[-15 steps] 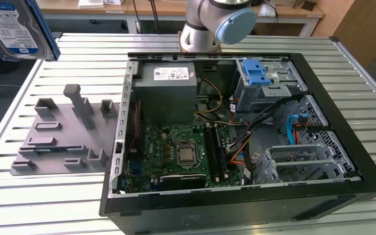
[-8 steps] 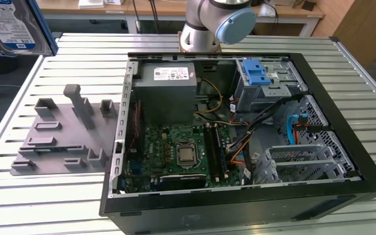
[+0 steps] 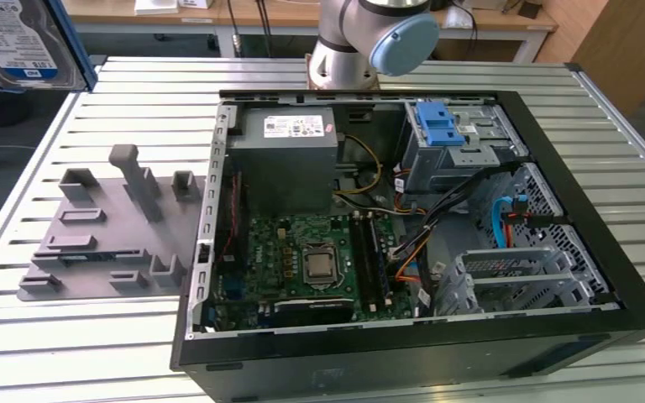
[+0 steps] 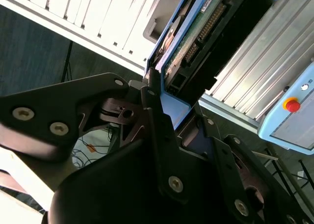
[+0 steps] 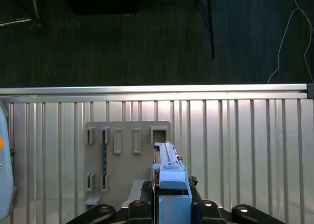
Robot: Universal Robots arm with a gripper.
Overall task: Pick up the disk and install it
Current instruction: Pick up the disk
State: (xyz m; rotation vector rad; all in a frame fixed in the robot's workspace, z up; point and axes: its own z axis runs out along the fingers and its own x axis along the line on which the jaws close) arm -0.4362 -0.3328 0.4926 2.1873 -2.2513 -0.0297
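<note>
An open black computer case lay on the slatted metal worktop, with a grey slotted fixture plate just beside it on the exterior view's left.

Ribbed bare-metal table, matt grey plastic fixture, silver-metal disk edged in blue plastic, matt black pincer

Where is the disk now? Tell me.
The disk is clamped in the gripper, held in the air at the exterior view's top left, above the grey fixture plate beside the computer case.
</note>
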